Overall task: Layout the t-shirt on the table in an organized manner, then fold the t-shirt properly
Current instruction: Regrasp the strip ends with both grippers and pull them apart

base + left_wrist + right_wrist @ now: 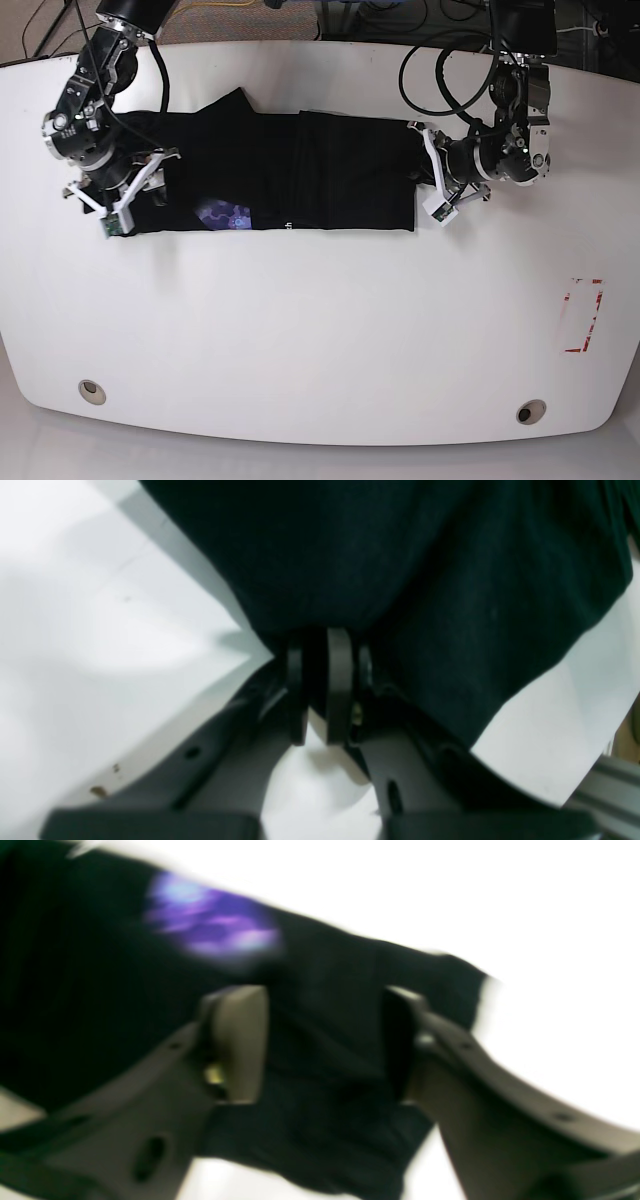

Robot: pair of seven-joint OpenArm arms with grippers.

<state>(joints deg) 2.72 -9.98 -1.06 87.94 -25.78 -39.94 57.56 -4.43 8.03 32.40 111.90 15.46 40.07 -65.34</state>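
Right Jaws Wide, Left Holding Cloth

The left gripper (320, 685) pinches the t-shirt's (355, 175) edge, which lies between both hands on the table (300, 330). Beyond, the released right gripper (325, 1045) should settle low before closing.

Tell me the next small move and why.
Probably lower the right arm's open fingers onto the shirt's left-hand end in the base view and grip it: they hang over that end holding nothing, while the left arm's fingers pinch the opposite end.
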